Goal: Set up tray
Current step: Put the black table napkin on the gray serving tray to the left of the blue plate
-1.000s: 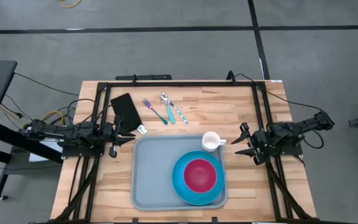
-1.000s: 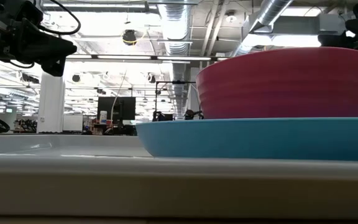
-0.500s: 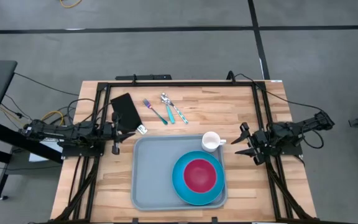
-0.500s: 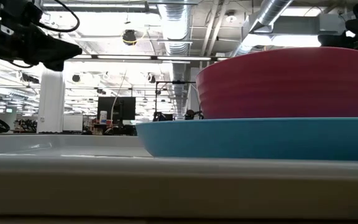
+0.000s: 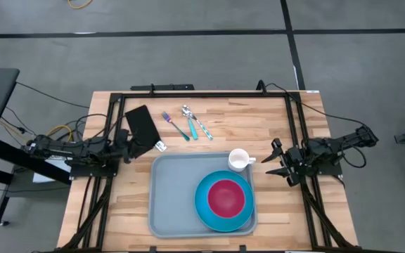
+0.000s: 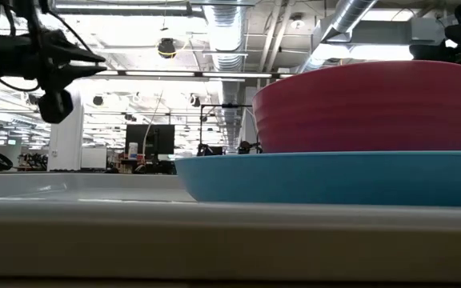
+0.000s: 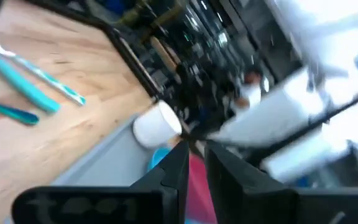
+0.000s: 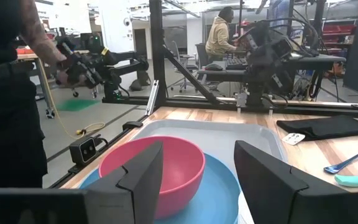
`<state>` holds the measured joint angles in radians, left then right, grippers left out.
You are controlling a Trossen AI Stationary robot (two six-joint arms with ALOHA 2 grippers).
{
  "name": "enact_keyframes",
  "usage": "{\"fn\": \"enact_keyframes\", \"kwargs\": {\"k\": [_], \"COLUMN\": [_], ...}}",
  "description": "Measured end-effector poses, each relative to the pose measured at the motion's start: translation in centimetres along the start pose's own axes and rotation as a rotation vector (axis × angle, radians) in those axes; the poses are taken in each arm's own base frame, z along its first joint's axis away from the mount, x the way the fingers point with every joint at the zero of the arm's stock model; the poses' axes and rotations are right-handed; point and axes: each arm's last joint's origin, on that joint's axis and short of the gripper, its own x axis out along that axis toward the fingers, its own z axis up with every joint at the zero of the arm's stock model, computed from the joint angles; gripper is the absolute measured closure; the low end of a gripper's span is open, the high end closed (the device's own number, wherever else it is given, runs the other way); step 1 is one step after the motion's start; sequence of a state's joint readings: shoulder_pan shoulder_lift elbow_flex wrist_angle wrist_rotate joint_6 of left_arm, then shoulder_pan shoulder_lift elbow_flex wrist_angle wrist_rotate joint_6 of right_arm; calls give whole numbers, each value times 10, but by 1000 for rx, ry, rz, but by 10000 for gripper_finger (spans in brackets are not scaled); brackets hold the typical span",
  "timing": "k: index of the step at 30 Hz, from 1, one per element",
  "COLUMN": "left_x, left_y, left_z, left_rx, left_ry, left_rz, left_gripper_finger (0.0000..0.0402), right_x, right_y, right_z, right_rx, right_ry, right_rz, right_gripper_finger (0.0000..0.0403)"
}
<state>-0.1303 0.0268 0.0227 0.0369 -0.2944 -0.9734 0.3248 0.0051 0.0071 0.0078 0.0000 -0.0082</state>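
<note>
ok, i've got the tray (image 5: 176,200) sitting flat on the wooden table (image 5: 259,133), near-centre, a bit toward the near edge. on it, right side, a blue plate (image 5: 204,211) w/ a red bowl (image 5: 226,197) inside, and a white cup (image 5: 238,159) at the tray's far right corner, touching the rim area. left half of the tray is bare. beyond the tray on the wood: a black napkin (image 5: 143,125) far-left, a small white tag (image 5: 160,147) just beside its near corner, then cutlery, a purple-headed fork (image 5: 175,125) and two teal-handled spoons (image 5: 196,121), lying side by side, well apart from the tray. left gripper (image 5: 126,146) is at the tray's far left corner, right by the napkin's near edge; in its wrist view the fingers (image 7: 178,168) look almost clenched, just a thin gap, nothing between them. right gripper (image 5: 275,160) hangs off the tray's right side, near the cup, fingers (image 8: 143,174) spread wide, released, empty. right wrist view also catches a person (image 8: 8,93) standing beyond the table.
</note>
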Motion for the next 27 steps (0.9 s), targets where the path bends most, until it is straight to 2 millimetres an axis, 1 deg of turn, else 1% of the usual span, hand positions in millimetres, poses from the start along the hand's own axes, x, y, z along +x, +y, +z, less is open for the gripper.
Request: {"fn": "enact_keyframes", "kwargs": {"k": [4, 7, 8, 10, 13, 15, 18, 20, 22, 25, 27], "left_x": [0, -1, -1, -1, 0, 0, 3, 10, 22, 46, 64], "left_y": [0, 2, 2, 0, -11, -18, -29, -36, -42, -48, -48], "left_z": [4, 6, 7, 7, 14, 19, 26, 31, 33, 33, 32], "left_rx": [-99, -207, -215, -186, -141, -94, 6, 79, 169, 352, 413], "left_ry": [-103, -189, -201, -173, -122, -82, 16, 87, 156, 259, 308], "left_rz": [43, 78, 80, 67, 54, 127, 306, 432, 533, 620, 680], "left_gripper_finger": [362, 362, 362, 362, 361, 361, 361, 361, 361, 361, 361], "right_x": [0, 0, 0, 0, 0, 0, 0, 0, 0, 0, 0], "right_y": [0, 0, 0, 0, 0, 0, 0, 0, 0, 0, 0], "right_z": [0, 0, 0, 0, 0, 0, 0, 0, 0, 0, 0], "right_rx": [0, 0, 0, 0, 0, 0, 0, 0, 0, 0, 0], "right_ry": [0, 0, 0, 0, 0, 0, 0, 0, 0, 1, 1], "right_rz": [0, 0, 0, 0, 0, 0, 0, 0, 0, 0, 0], "right_gripper_finger": [214, 214, 214, 214, 214, 214, 214, 214, 214, 214, 214]}}
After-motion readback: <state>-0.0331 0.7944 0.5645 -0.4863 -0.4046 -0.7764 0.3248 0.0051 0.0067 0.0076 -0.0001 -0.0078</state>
